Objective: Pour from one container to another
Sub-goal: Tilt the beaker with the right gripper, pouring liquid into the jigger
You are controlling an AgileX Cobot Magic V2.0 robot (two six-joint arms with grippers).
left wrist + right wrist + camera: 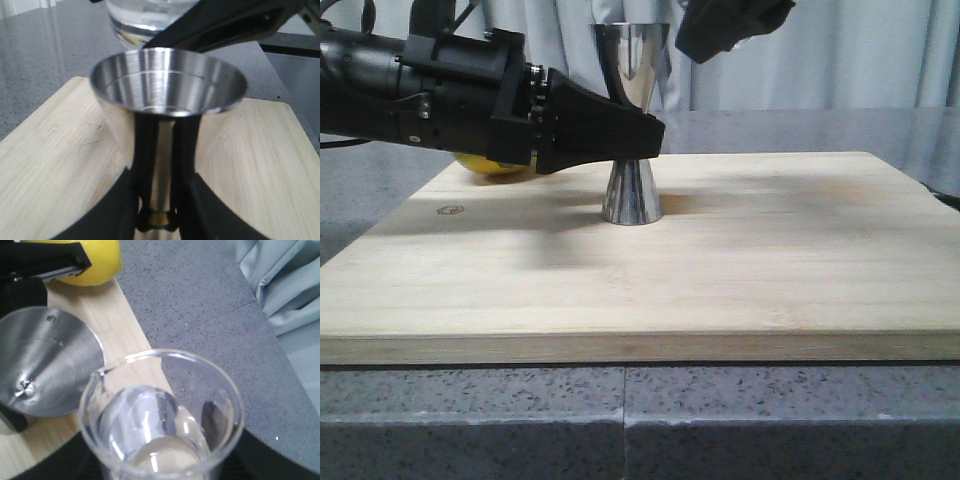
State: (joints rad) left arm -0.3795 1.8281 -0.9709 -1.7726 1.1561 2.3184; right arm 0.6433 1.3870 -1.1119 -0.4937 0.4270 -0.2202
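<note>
Left gripper (645, 135): black, reaching in from 9 o'clock in the front view; fingers (107, 215) pressed against both sides of the narrow waist of the jigger, pinching it there.
Lemon (495, 166): yellow, mostly hidden behind the left gripper, at the far left part of the board; seen also at 11 o'clock in the right wrist view.
Jigger (632, 190): shiny steel, hourglass form, standing upright on the wooden board (740, 270), a little left of the middle and toward the far edge; lower cone resting on the wood, upper cup open upward. Thin gold band (160, 218) visible at the waist between the fingers. Inside of the upper cup (167, 82) smooth, with a fine ring line; no liquid clearly seen in it.
Right gripper (730, 25): only a dark part in the front view at 1 o'clock, above and right of the jigger; spread of the fingers hidden, but holding the beaker as seen from its wrist camera.
Beaker (160, 415): small, clear glass, held in the air just beside and above the rim of the jigger; pouring lip (102, 372) turned toward the jigger cup. Clear liquid at the bottom; lip not touching the steel rim, as far as can be told.
Counter (620, 420): grey speckled, under the board.
</note>
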